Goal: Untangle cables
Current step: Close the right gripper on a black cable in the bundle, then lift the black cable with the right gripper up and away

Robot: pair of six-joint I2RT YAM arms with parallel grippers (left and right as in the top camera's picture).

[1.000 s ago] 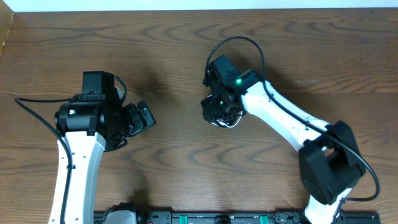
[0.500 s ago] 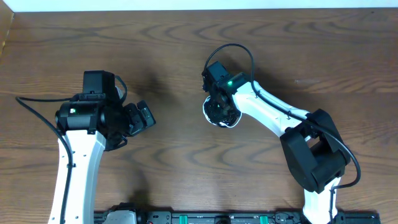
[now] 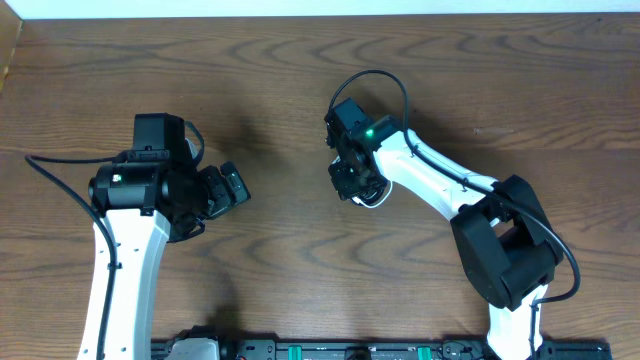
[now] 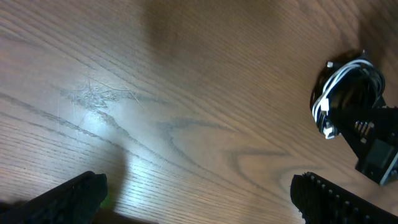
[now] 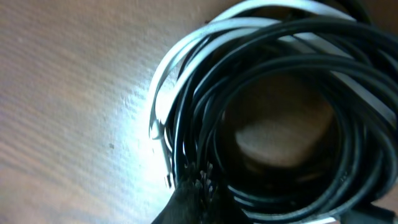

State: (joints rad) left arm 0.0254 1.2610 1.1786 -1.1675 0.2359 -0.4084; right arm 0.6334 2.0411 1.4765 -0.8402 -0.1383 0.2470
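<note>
Wooden desk, overhead: the desk (image 3: 300, 80) carries the cables (image 3: 371, 199) as one tight coil near its middle, well apart from the left hand (image 3: 228, 188).
Right hand, overhead: the right hand (image 3: 352, 176) sits straight over the coil and hides most of it. Whether its fingers are together or clamped on a loop cannot be told.
Risk, overhead: a lift from this spot would probably raise the whole coil as one lump, since nothing pins the other side.
Left hand, left wrist: its fingers are spread wide and hold nothing, with bare desk between them.
Coil, left wrist: the white cord (image 4: 323, 102) runs along the left edge of the dark ring at the far right of the view.
Risk, left wrist: this hand is too far off to brace the coil, so a tug would likely drag it across the desk.
Coil, right wrist: the black cords (image 5: 280, 68) lie in many stacked loops, with the white one outermost. No plug end shows.
Fingertip, right wrist: one dark fingertip (image 5: 188, 200) meets the lower strands. Its partner is right beside it, but the grip stays unknown.
Risk, right wrist: pinching several strands at once, or pulling before a free end is found, could cinch the loops into a knot.
</note>
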